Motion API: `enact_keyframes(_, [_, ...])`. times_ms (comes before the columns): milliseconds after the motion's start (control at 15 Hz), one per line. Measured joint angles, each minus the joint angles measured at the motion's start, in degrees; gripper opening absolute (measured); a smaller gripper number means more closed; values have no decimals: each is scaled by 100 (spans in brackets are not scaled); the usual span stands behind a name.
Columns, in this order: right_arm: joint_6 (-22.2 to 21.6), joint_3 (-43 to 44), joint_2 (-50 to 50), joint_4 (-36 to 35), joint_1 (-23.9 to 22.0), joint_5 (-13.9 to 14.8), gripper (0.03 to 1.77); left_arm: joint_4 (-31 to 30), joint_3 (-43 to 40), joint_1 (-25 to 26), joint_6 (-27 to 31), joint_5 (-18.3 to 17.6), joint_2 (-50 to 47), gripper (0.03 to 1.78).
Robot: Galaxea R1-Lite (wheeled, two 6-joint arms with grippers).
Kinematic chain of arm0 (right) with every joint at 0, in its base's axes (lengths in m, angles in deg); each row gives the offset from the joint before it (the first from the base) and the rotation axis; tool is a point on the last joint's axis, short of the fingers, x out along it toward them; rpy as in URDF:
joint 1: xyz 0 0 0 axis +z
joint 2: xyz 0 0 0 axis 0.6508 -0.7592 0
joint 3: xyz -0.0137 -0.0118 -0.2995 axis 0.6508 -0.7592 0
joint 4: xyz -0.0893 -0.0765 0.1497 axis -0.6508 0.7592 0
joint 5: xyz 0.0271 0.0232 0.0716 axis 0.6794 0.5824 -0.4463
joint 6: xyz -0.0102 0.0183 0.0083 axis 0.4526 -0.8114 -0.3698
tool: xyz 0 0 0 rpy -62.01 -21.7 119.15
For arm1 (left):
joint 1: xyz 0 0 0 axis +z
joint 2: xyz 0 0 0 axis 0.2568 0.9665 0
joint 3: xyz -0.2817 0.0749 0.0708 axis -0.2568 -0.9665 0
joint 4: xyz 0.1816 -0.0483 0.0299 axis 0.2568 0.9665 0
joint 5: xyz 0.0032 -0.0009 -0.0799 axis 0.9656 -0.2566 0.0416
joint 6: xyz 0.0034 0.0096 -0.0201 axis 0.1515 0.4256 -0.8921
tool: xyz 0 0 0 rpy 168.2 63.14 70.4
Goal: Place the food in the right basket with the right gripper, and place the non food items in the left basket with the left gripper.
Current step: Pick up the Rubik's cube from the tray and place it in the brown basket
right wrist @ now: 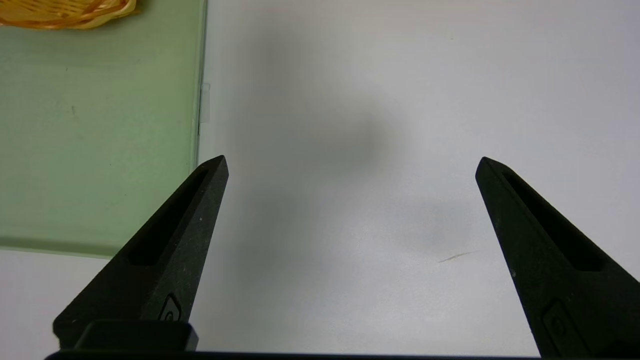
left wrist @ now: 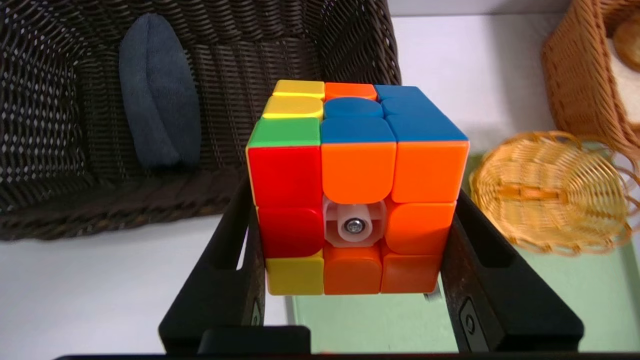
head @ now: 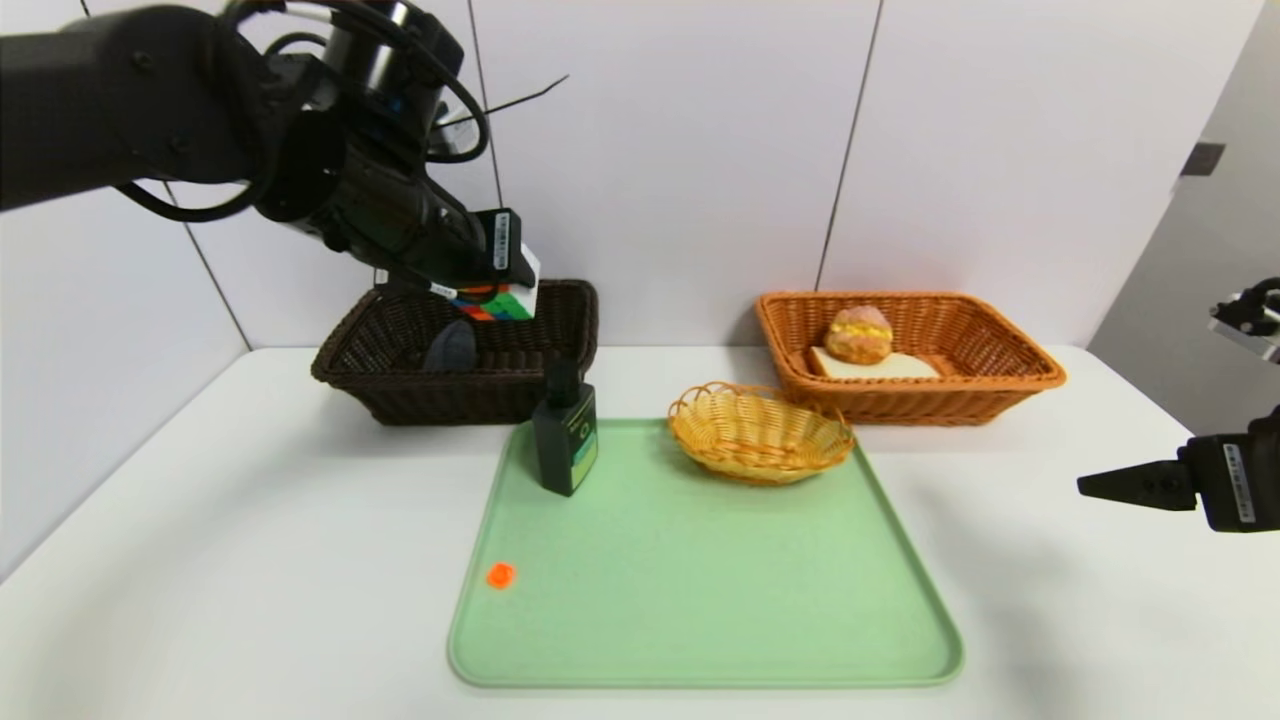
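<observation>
A: Left tool [head: 505, 285] clamped on cube [left wrist: 357, 190], up over near rim of dark basket [head: 400, 395]. Step in hand, by the look: drop cube in.

B: To do well — carry further in over the middle before letting go, not at the rim. Lower first; a cube bounces on wicker. Keep clear of cloth [left wrist: 157, 90] leaning on far wall inside.

A: Also mind bottle [head: 566, 435], upright on green tray [head: 700, 600] just in front of basket; easy to knock w/ arm on the way out.

B: Right tool [right wrist: 350, 165]?

A: Spread wide, nothing in it, parked above bare table [head: 200, 560] off right edge of tray.

B: Containers?

A: Dark basket: cloth only so far. Orange basket [head: 1010, 385]: bread [head: 900, 366] flat on bottom, bun [head: 860, 335] on top of it. Small yellow basket [head: 760, 435] on tray: looks empty.

B: So food done; bottle left after cube, probably.
</observation>
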Motion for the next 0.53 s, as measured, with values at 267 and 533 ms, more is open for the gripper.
enact_keyframes(267, [6,-4,0,0,-2,-26,171,-706,2,282,78,-22,752,95])
enact_keyframes(533, [2,-26,1,2,-2,-34,171,-1050,2,579,221,-9,1335,95])
